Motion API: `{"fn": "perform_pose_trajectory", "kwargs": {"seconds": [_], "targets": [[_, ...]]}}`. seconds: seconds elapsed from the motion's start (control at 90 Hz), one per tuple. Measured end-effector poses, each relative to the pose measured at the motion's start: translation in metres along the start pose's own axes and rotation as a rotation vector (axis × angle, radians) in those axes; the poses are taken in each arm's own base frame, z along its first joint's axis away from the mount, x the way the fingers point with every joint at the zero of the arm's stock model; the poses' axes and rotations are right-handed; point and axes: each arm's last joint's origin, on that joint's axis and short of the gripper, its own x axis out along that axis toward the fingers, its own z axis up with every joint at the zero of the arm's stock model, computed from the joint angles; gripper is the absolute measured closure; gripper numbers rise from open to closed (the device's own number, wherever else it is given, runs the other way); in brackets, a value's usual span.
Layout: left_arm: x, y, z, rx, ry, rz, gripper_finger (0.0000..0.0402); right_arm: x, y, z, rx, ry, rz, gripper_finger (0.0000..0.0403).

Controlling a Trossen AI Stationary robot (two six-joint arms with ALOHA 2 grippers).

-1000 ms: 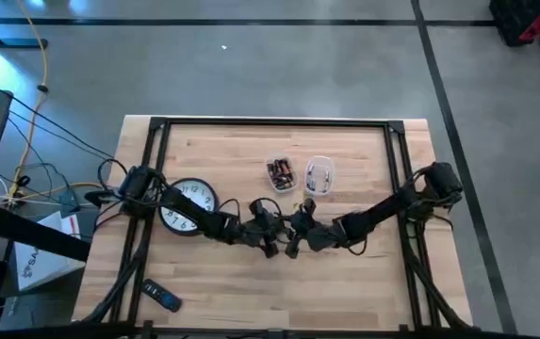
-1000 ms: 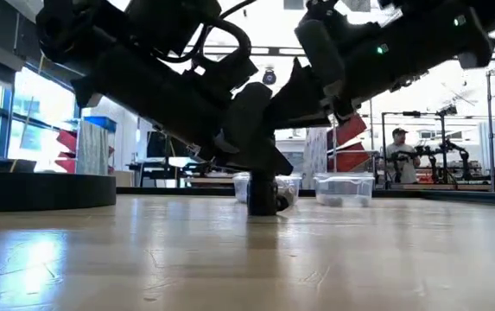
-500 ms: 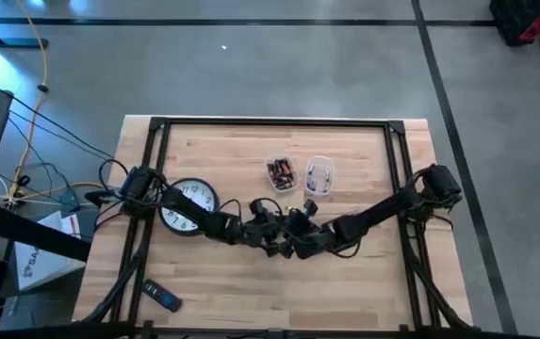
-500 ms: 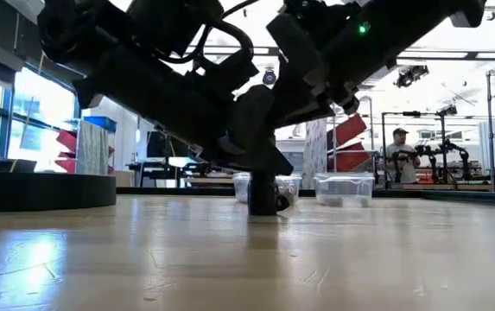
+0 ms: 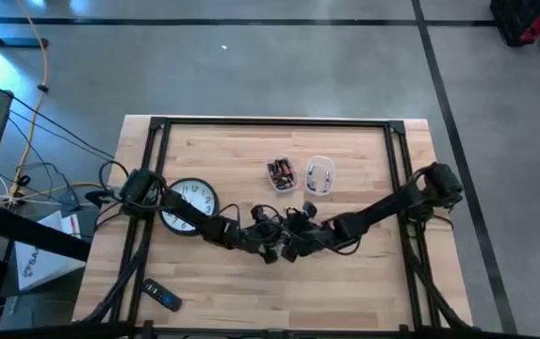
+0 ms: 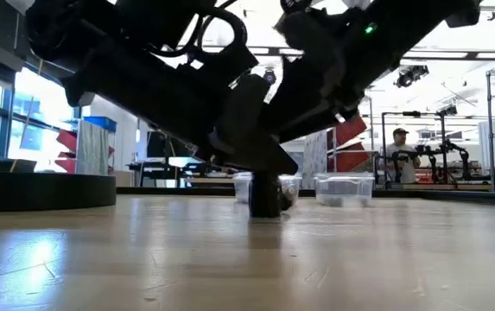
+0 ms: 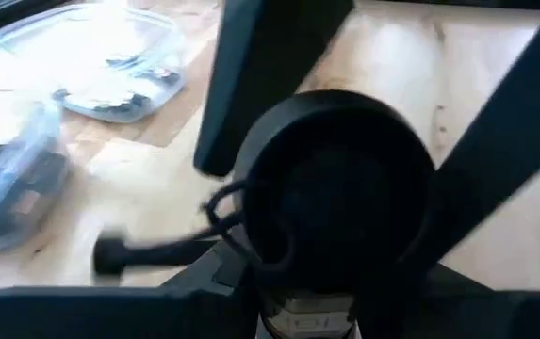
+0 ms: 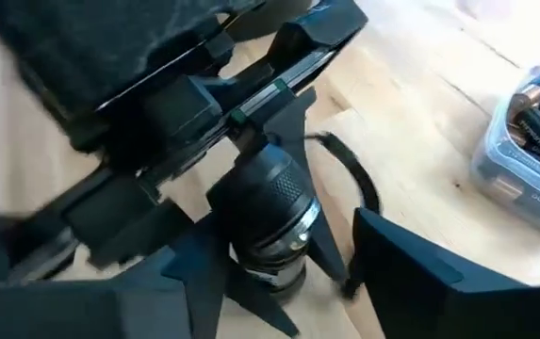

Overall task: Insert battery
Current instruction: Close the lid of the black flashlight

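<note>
Black ribbed cylindrical flashlight [image 8: 268,212] pinched upright in left gripper [image 5: 268,247] at wooden worktop [image 5: 364,282] centre. Right gripper [image 5: 293,247] spread around it. Batteries [image 8: 533,104] in clear tub [image 5: 282,174] nearby.

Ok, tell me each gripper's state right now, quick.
Left gripper: closed on the black flashlight.
Right gripper: open, fingers either side of the flashlight's end, not clamped.

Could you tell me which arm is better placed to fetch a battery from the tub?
Right, probably: the right tool stands open around the flashlight, with the battery tub close ahead, while the left tool seems to steady the flashlight.
</note>
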Motion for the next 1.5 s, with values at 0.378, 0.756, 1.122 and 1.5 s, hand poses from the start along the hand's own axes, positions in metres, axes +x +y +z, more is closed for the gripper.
{"fn": "perform_pose_trajectory", "kwargs": {"seconds": [0.378, 0.756, 1.122, 1.5], "targets": [[-0.002, -0.004, -0.002, 0.039, 0.013, -0.052, 0.0303, -0.036, -0.008, 0.015, -0.109, 0.107, 0.193, 0.0194], [-0.001, -0.019, -0.003, 0.127, -0.074, -0.214, 0.0303, -0.032, -0.02, 0.043, -0.387, 0.041, 0.378, 0.0194], [0.002, -0.016, -0.004, 0.14, -0.072, -0.223, 0.0303, -0.017, -0.031, 0.051, -0.353, 0.105, 0.567, 0.0194], [0.002, -0.016, -0.004, 0.14, -0.073, -0.221, 0.0303, -0.002, -0.03, 0.046, -0.323, 0.127, 0.597, 0.0194]]}}
